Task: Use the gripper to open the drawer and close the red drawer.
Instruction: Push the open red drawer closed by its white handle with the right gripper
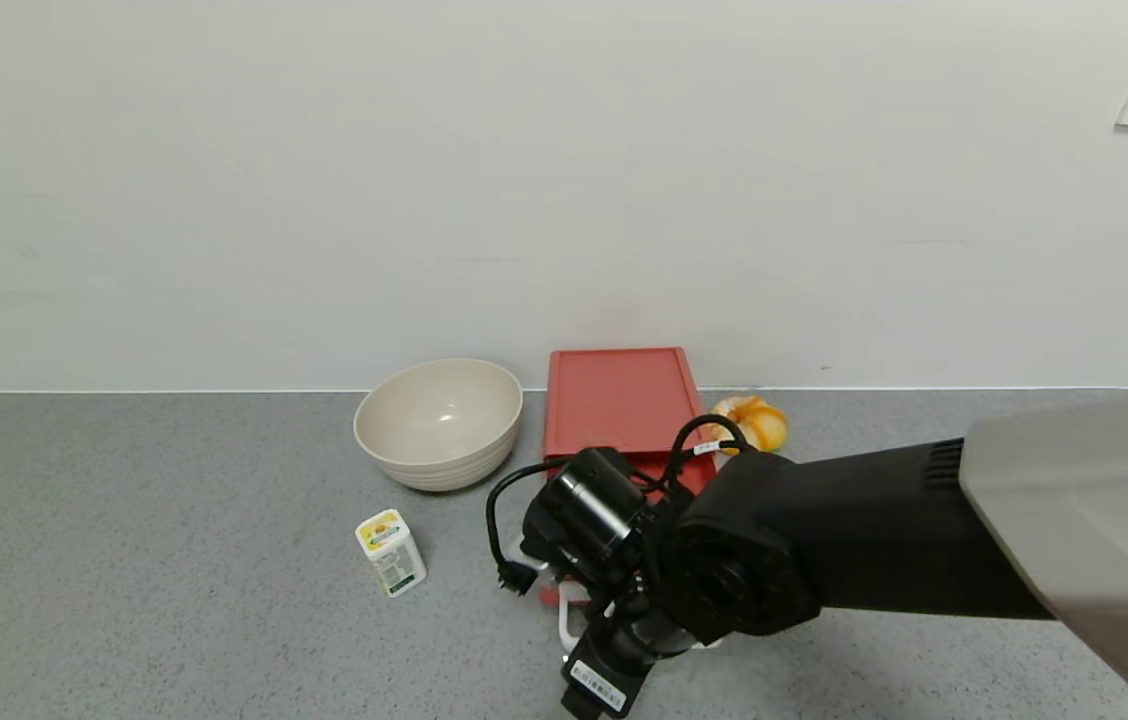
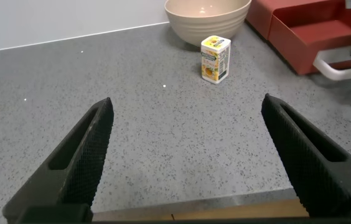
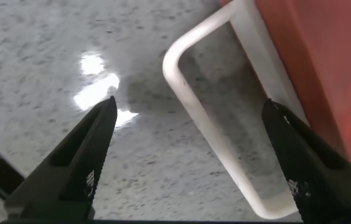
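Note:
The salmon-red drawer lies against the back wall, its tray pulled out toward me, as the left wrist view shows. Its white loop handle sticks out in front. My right arm reaches over the drawer's front. My right gripper is open and points down at the handle. The loop's front bar runs between the two fingers and touches neither. My left gripper is open and empty, well above the grey counter near its front edge, off to the left.
A beige bowl stands left of the drawer. A small white and yellow carton stands in front of the bowl. An orange object lies right of the drawer by the wall. The counter's front edge is below the left gripper.

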Robot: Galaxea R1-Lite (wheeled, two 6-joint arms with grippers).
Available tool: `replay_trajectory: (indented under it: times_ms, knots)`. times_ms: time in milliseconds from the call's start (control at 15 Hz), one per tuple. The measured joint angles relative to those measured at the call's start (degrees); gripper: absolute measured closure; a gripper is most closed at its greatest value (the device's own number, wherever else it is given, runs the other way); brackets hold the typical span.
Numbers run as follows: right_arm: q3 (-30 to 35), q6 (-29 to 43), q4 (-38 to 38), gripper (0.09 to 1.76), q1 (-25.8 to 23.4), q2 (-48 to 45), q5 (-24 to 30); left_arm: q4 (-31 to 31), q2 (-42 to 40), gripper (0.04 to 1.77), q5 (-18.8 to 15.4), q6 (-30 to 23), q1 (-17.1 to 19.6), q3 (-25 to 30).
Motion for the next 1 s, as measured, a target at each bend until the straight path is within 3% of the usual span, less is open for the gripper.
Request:
replay_trajectory:
  times_ms: [1000]
  knots:
    - [-10.7, -3.4, 0.5, 0.14, -3.8, 5.1, 1.4, 0.0, 0.0, 0.09, 0.0, 0.0, 0.0, 0.0]
